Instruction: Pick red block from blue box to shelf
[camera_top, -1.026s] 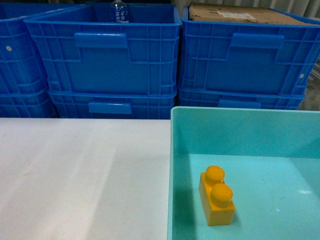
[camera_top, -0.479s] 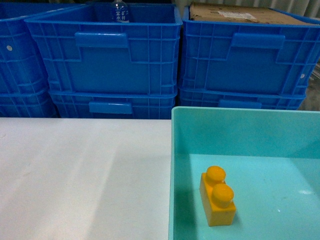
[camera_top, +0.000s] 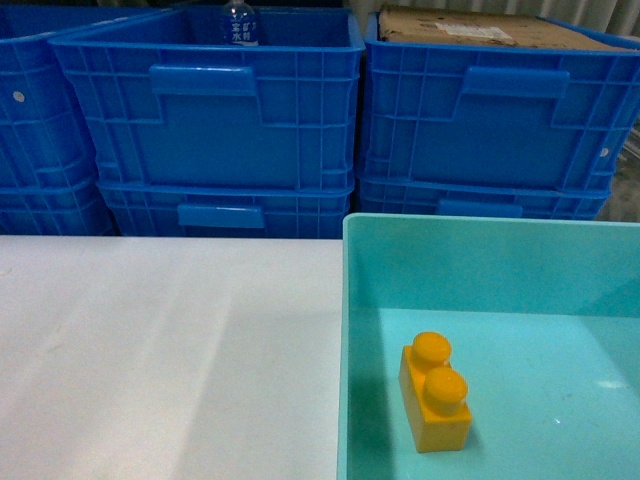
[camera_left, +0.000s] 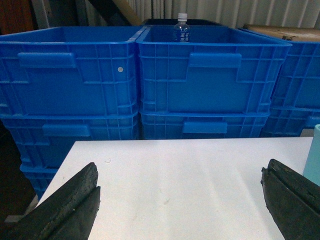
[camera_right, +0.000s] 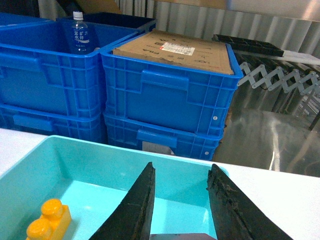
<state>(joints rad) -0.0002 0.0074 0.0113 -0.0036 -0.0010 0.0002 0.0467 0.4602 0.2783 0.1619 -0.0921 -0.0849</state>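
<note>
Head view: the blue box (camera_top: 480, 270) fills the lower right on the white counter (camera_top: 160, 350), holding only a yellow-orange brick (camera_top: 434, 392); no red block shows. Left wrist view: the left pincer (camera_left: 180, 200) gapes wide over bare counter. Right wrist view: the right pincer (camera_right: 180, 205) hangs over the box, nearly closed, most likely holding something. The red block would likely be light, stiff and glossy-slick; best pinched across flat sides.

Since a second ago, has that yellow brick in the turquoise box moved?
No. The yellow brick sits equally near the turquoise box left wall.
</note>
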